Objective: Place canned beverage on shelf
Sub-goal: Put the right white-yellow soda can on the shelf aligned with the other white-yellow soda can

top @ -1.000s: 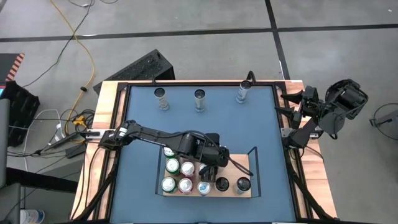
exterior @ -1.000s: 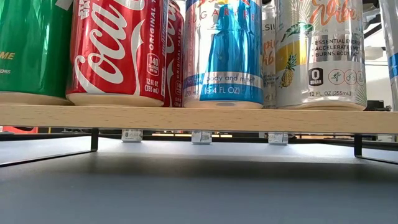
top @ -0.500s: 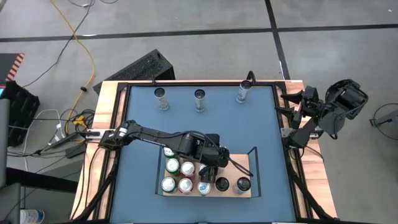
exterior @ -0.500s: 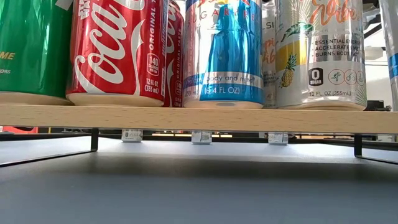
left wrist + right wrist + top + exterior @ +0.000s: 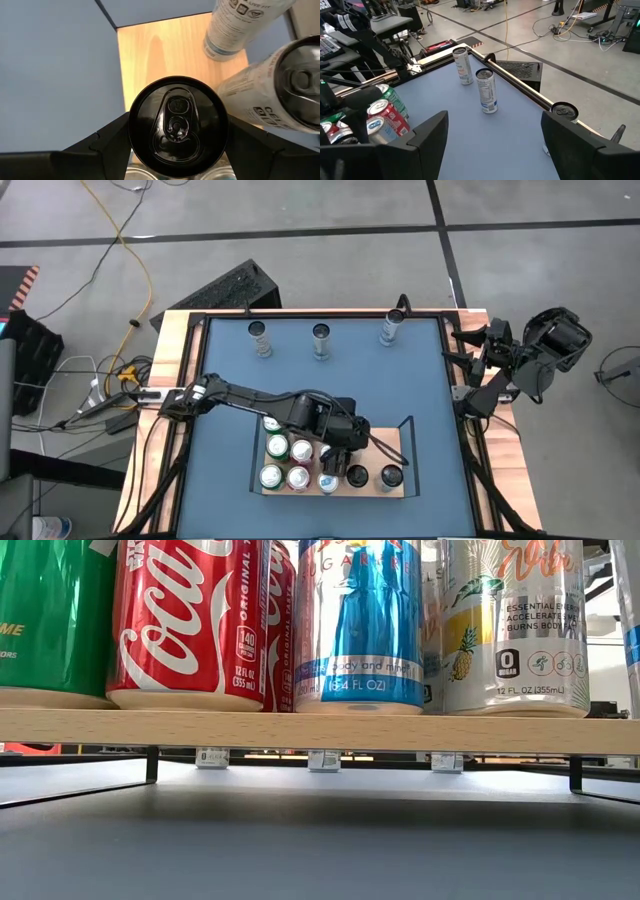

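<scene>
Two arms flank a blue table [image 5: 230, 395] with light-wood side strips and a black frame. The shelf [image 5: 393, 442], a light-wood board with black rails at its short ends, sits at the table's near edge, raised on thin black legs in the low view [image 5: 320, 730]. Cans crowd its left part: green and red ones [image 5: 289, 448], a blue one [image 5: 360, 620], with a pale pineapple-print one [image 5: 515, 625] in its right part.

The left gripper [image 5: 176, 150] hangs over the shelf with its fingers [image 5: 107, 145] closed on a black-topped can [image 5: 176, 125], which stands on or just over the bare wood beside two pale cans [image 5: 240, 25]. From above, this gripper [image 5: 345, 442] covers the shelf's middle.

Three slim cans [image 5: 320, 338] stand in a row along the far edge, well apart from the shelf.

The right gripper [image 5: 492, 150] waits off the table's right side with its fingers spread wide, holding nothing.

Beyond the table lies a grey floor with dark seams, a yellow cable [image 5: 130, 270], a black slotted panel [image 5: 225, 290], and other equipment [image 5: 370, 30] in the room.
</scene>
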